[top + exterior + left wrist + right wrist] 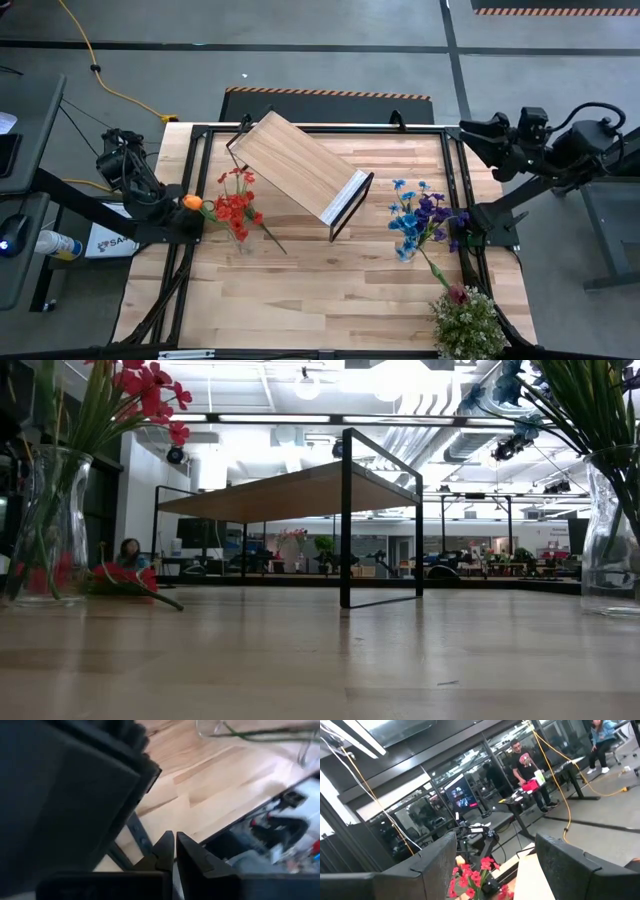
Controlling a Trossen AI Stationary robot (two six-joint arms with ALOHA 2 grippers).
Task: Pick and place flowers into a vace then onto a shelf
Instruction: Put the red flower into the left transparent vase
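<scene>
From overhead I see the shelf lying askew at the table's twelve-to-centre zone, its black frame end pointing toward four o'clock; in the low view it stands on its legs. At nine o'clock of the shelf, red flowers stand in a clear vase, with an orange tulip at their nine o'clock side and one stem lying on the table toward four o'clock. At three o'clock, blue and purple flowers fill a second vase. A pink rose lies near five o'clock, touching a bushy plant. My left gripper is moving over the table's nine o'clock edge, its fingers pressed together and grasping nothing. My right gripper is raised off the table's two o'clock corner, fingers spread apart and empty. People show in the room beyond.
</scene>
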